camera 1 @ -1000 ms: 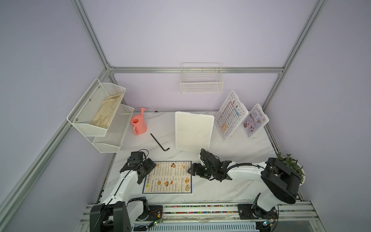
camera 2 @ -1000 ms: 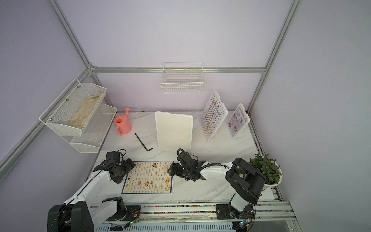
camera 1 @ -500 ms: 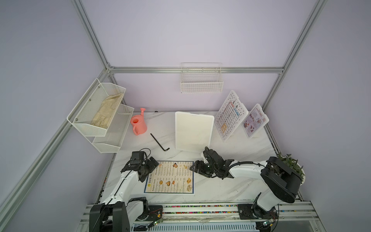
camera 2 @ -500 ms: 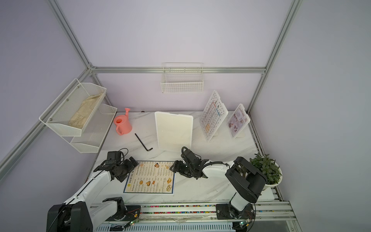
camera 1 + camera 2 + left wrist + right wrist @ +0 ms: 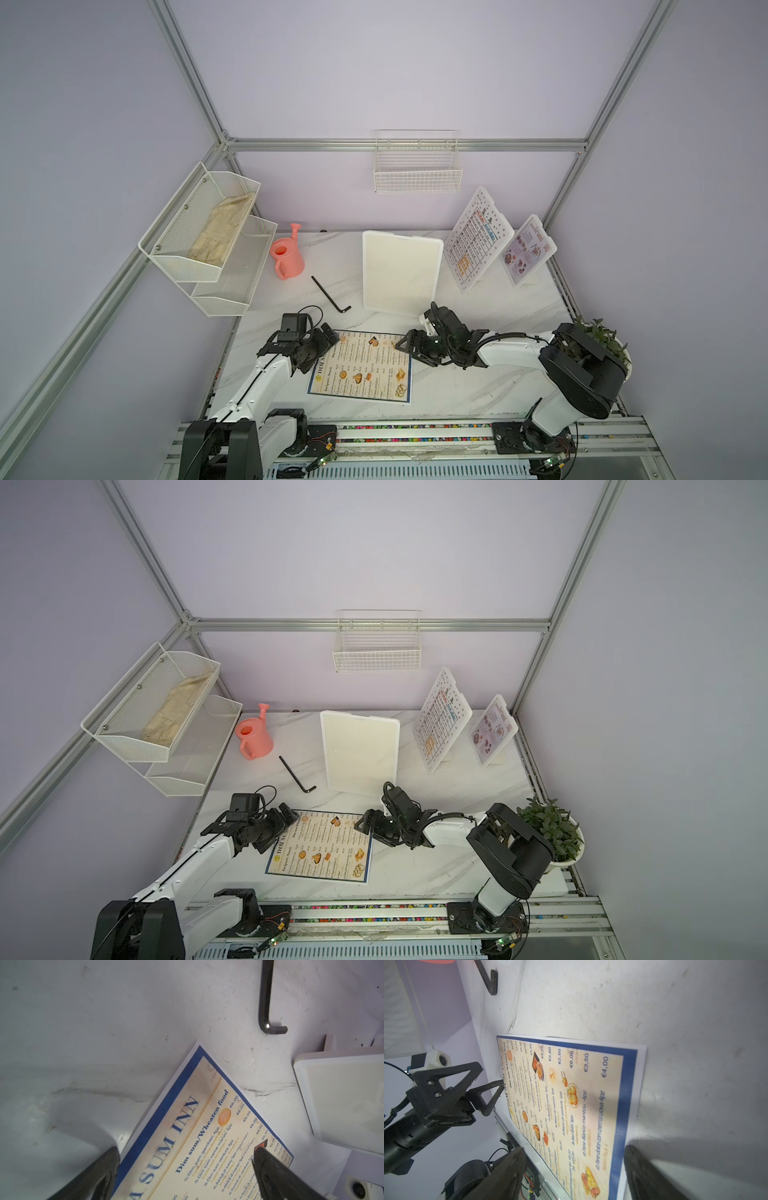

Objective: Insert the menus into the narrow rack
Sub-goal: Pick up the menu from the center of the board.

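1. Right now the DIM SUM INN menu (image 5: 361, 365) lies flat on the white table (image 5: 478, 395). It is on the near side, between the two arms.
2. The left pincer (image 5: 321, 349) is at the left end of this menu. Its jaws are spread wide and hold nothing. In the left wrist view, one finger (image 5: 276, 1174) is over the printed part. The other finger is over bare table just beside the blue edge. I cannot tell if they touch the paper.
3. The right pincer (image 5: 412, 352) is at the menu's far right corner. Its jaws are wide apart too, and nothing is held. In the right wrist view, the menu's right end lies in the gap between the fingers.
4. The white sheet with dots (image 5: 478, 241) stands tilted at the far right of the table. The small food card (image 5: 528, 251) stands tilted just to its right.
5. The wire rack (image 5: 417, 180) hangs on the far wall, above the table and well apart from all three menus.
6. A blank white board (image 5: 401, 272) stands tilted in the middle, just beyond the right pincer. A black bent key (image 5: 328, 295) lies to its left, and a pink watering can (image 5: 289, 259) sits far left.
7. Mesh shelves (image 5: 195, 266) hang on the left wall, with a tan cloth (image 5: 220, 232) in the top one. A green plant (image 5: 598, 336) sits at the right side, behind the right arm.
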Available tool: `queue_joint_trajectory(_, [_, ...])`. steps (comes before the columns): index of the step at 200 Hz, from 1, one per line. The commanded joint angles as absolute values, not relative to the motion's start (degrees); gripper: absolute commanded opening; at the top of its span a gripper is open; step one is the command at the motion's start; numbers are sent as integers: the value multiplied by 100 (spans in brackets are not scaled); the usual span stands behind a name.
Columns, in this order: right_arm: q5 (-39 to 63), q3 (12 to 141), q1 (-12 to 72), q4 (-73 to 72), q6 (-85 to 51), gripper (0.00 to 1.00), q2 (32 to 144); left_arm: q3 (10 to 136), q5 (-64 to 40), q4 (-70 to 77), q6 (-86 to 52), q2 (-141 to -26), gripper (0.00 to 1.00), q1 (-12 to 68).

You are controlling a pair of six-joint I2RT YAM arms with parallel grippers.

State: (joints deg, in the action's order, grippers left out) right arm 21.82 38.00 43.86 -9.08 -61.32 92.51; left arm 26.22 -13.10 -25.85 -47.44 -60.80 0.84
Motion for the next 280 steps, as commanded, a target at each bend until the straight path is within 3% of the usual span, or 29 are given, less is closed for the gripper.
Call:
queue_joint_trajectory(1, [2059,3518,4359,-596,-6271,80,9504,2355,-1613,-2646,-4837,-6132,100,231])
queue_joint_trajectory(49, [2057,3454,4359,-974,-6128,89,9691,2245,-1872,-2268,-4793,-6120,100,309])
queue_joint_trajectory(147, [2214,3490,3996,-1352,-6047,87,10043,2008,-2830,-1295,-4750,-5729,100,710])
queue_joint_trajectory(201, [2646,3432,3946,-1855,-6004,84,10103,2101,-2806,-807,-4764,-5924,88,1213])
queue_joint_trajectory(242, [2392,3072,3658,-1786,-5977,84,9523,2137,-2827,-464,-4764,-5784,65,1222])
queue_joint_trajectory(280, [1834,3272,3492,-744,-5376,85,8518,2234,-3158,21,-4781,-5741,55,1221])
